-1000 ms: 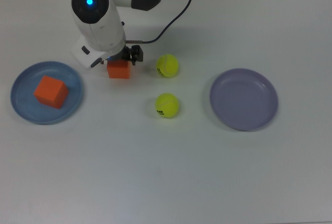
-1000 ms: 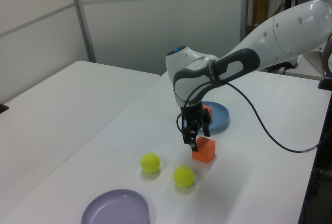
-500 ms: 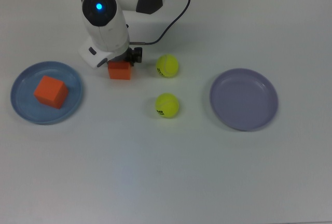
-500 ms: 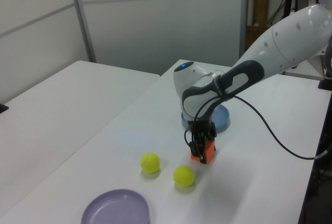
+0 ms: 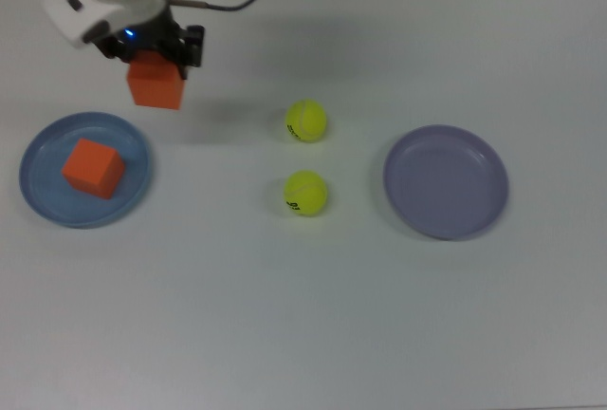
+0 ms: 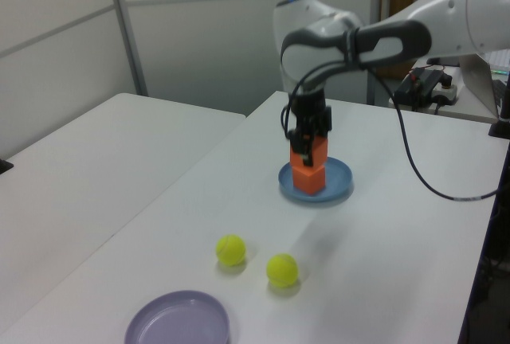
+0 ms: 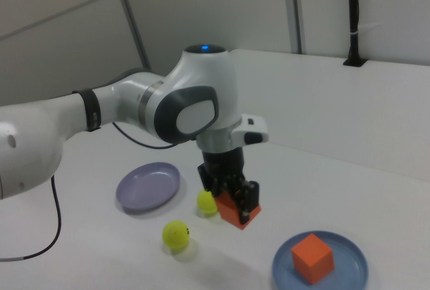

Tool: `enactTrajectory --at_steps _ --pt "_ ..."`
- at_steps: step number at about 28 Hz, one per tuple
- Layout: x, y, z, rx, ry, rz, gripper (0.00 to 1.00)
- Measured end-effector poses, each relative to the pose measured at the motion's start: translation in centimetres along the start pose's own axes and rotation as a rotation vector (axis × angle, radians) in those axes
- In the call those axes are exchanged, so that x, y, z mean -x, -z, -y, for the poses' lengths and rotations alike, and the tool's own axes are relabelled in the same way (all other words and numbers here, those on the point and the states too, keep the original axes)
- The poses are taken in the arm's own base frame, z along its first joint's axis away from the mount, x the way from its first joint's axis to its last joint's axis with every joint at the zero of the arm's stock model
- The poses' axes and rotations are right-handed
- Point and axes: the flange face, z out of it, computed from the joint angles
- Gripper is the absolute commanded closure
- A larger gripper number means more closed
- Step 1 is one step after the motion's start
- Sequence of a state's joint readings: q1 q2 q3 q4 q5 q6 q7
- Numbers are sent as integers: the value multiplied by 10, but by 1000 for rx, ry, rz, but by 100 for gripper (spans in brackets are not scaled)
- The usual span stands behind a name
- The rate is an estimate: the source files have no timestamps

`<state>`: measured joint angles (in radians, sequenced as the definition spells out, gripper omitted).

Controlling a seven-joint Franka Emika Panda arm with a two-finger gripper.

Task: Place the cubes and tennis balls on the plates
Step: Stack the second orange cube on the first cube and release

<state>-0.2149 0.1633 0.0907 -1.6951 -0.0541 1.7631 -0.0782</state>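
The gripper holds one orange cube in the air near the blue plate, and could drop it onto the cube already there.

A plain white surface fills the top view. In the left view, pale wall panels with a grey upright strip stand behind it. In the right view, a black post rises from a small black foot on a second white table behind.
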Motion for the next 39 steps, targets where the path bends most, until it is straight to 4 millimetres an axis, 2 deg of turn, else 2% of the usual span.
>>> enactTrajectory --at_steps 4,8,10,13,18,22,27,29,34,35,36,39 --pt "-4 5 -29 -9 -25 -16 64" --pt "-20 -14 -54 -21 -51 2 64" --pt "-33 -32 -61 -28 -59 20 64" --pt "-50 -52 -70 -29 -72 3 64" --pt "-72 -71 -79 -21 -127 -74 64" --pt "-76 -80 -84 -20 -143 -79 64" --pt "-76 -81 -89 -19 -150 -78 63" --pt "-76 -81 -90 -19 -152 -78 57" --pt "-74 -82 -98 -13 -163 -76 21" --pt "-74 -83 -99 -11 -164 -75 5" --pt "-73 -84 -102 -7 -167 -73 0" --pt "-72 -91 -107 -4 -173 -60 0"
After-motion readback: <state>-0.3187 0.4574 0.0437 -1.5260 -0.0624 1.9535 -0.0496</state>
